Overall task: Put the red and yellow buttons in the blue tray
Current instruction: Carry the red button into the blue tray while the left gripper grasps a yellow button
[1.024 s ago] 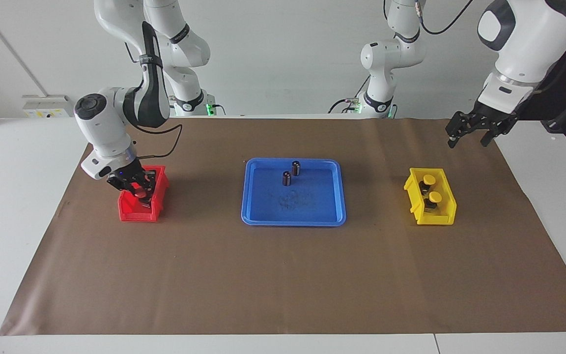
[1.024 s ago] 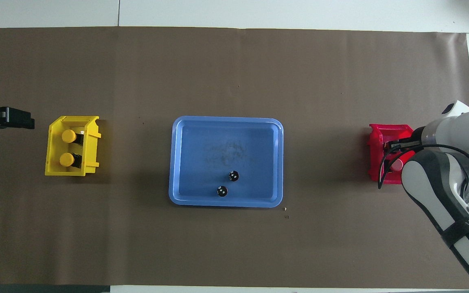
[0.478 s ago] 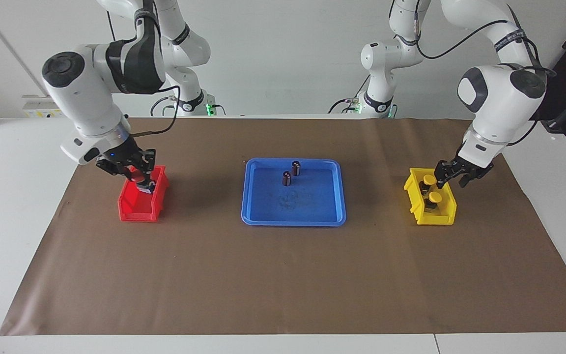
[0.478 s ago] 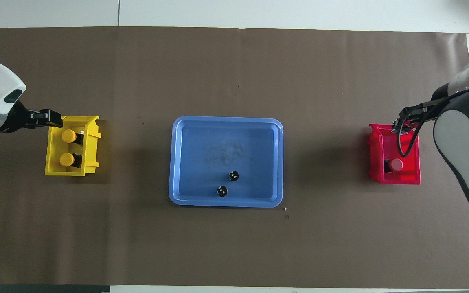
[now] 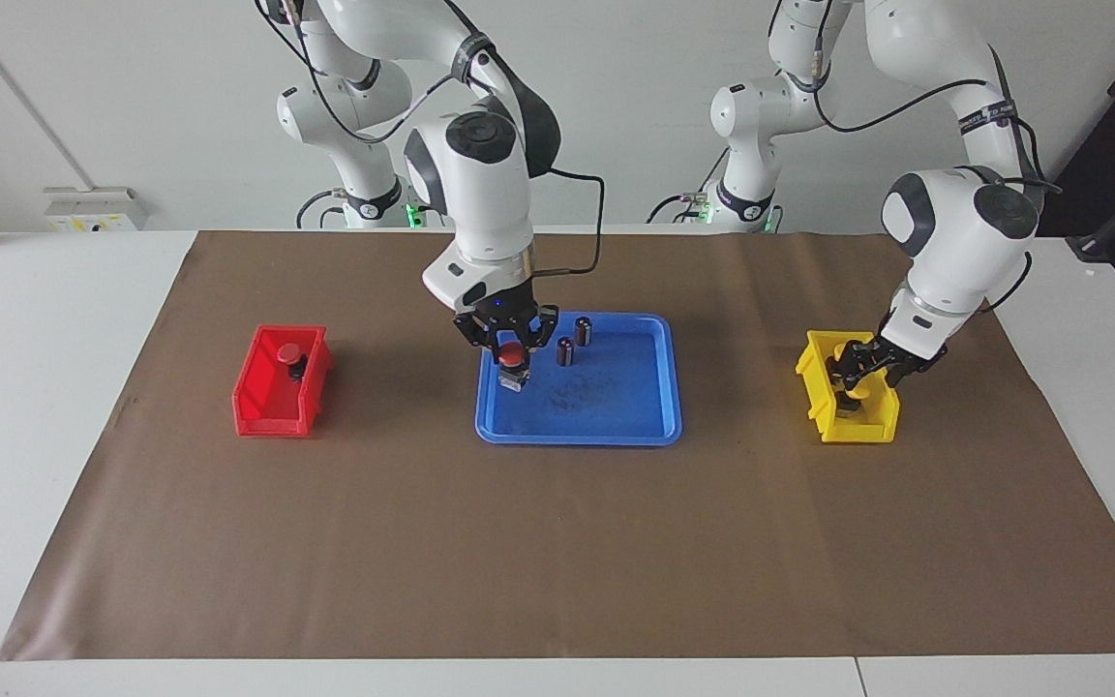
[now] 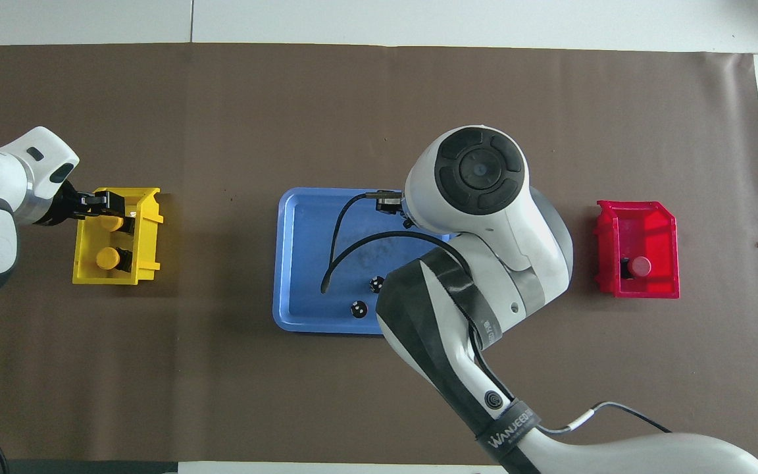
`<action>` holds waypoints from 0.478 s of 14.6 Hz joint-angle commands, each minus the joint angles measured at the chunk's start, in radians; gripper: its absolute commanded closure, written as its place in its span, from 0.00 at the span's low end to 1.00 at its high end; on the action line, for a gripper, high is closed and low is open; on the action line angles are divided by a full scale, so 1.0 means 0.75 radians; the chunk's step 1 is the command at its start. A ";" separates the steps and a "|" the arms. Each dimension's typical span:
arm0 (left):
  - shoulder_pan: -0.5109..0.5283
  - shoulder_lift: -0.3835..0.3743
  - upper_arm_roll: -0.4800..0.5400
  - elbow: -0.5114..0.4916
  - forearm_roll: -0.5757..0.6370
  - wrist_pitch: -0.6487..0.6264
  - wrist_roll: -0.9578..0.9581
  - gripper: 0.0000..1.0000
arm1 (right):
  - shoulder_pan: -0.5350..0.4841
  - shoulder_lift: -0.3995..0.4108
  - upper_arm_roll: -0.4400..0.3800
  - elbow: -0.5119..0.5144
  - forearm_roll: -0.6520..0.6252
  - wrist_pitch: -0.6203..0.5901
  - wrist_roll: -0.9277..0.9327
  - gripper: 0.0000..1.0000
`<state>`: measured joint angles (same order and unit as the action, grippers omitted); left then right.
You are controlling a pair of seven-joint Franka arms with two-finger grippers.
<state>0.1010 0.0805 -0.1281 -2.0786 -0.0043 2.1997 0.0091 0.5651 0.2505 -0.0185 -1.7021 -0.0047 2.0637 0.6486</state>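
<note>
Right gripper (image 5: pixel 511 360) shut on red button (image 5: pixel 512 355), straight above blue tray (image 5: pixel 654 426) (cap up, so just lower & let go). Left gripper (image 5: pixel 858 373) in yellow bin (image 5: pixel 882 418), grip unclear.

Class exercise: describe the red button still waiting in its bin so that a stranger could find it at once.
Go to the red bin at the right arm's end of the table. One red button sits inside it. The other red button is in the right gripper over the blue tray.
</note>
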 commanded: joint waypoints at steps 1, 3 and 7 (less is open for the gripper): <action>0.017 -0.021 -0.007 -0.086 0.004 0.098 0.000 0.29 | 0.040 0.022 -0.010 -0.048 0.008 0.081 0.059 0.74; 0.017 -0.019 -0.007 -0.096 0.004 0.127 0.000 0.29 | 0.083 0.028 -0.010 -0.121 0.008 0.175 0.090 0.72; 0.033 0.003 -0.007 -0.106 0.004 0.141 0.008 0.30 | 0.104 0.048 -0.010 -0.222 0.006 0.298 0.109 0.70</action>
<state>0.1103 0.0810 -0.1279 -2.1313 -0.0043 2.2681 0.0094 0.6420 0.2983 -0.0205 -1.8197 -0.0047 2.2349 0.7194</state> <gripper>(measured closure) 0.295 0.590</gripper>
